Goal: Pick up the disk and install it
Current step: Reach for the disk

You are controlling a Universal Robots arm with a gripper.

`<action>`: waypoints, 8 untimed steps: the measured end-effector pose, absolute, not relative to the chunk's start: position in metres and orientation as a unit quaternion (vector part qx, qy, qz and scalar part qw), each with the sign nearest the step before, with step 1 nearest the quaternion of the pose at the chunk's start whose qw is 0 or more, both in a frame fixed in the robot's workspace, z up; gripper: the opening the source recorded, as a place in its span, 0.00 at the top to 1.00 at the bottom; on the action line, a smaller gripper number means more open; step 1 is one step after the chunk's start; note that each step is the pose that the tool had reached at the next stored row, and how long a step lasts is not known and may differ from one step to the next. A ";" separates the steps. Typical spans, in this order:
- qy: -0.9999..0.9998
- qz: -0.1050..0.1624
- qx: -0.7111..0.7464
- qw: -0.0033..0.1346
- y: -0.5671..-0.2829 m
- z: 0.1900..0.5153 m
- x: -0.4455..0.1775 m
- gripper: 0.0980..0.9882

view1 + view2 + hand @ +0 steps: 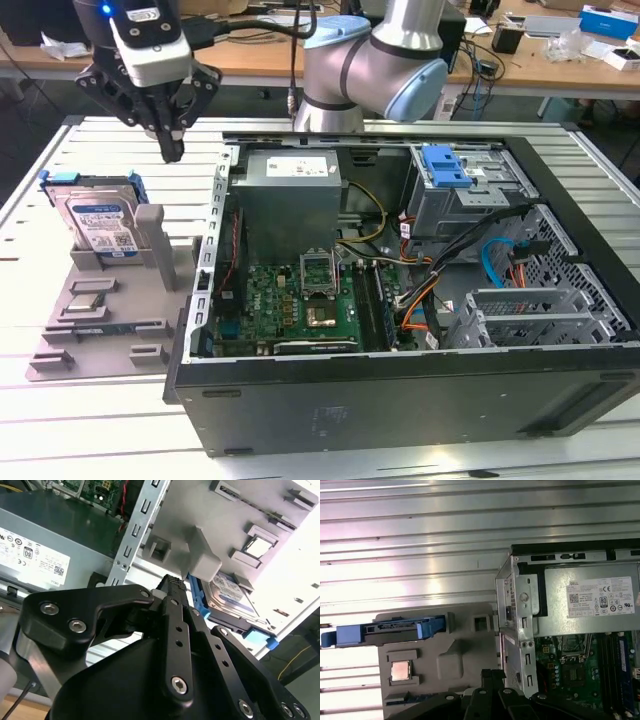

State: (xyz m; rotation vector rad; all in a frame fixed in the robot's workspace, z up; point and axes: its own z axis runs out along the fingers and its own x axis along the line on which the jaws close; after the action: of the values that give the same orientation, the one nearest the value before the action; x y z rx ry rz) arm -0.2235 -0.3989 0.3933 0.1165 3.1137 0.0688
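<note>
Gripper (pixel 172 150): fingers drawn together to a single tip, nothing between them. It hangs in the air above the bench (pixel 90 440), over the strip between the grey fixture tray (pixel 100 335) and the open computer case (pixel 400 395). It is at the end of that strip toward the bench edge where the arm's base stands.

The disk (pixel 100 218): propped on its edge, leaning back, in a slot at the tray's end nearest that same bench edge — label facing the exterior camera, blue frame along its top and sides. It sits lower than the gripper's tip and to the exterior view's left of it, near but apart. A grey upright post (pixel 155 240) of the tray stands between disk and case, roughly beneath the gripper.

In the first wrist view the disk (pixel 390 630) shows edge-on as a blue-framed bar on the tray, with a small square chip (pixel 400 670) seated just beside it. In the second wrist view the closed fingers (pixel 174 592) lie in front of the disk (pixel 231 596).

Inside the case, the grey power supply (pixel 290 195) fills the corner nearest the gripper — a blue latch (pixel 445 165) sits on the drive cage at the other rear corner.
</note>
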 end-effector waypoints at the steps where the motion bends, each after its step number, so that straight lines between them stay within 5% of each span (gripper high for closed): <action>1: 0.999 0.022 0.037 0.012 -0.399 0.393 -0.225 0.99; 8: 0.999 0.022 0.037 0.012 -0.399 0.393 -0.242 0.99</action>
State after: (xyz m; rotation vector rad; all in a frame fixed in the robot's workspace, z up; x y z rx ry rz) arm -0.2417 -0.3989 0.3933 0.1165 3.1137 0.0689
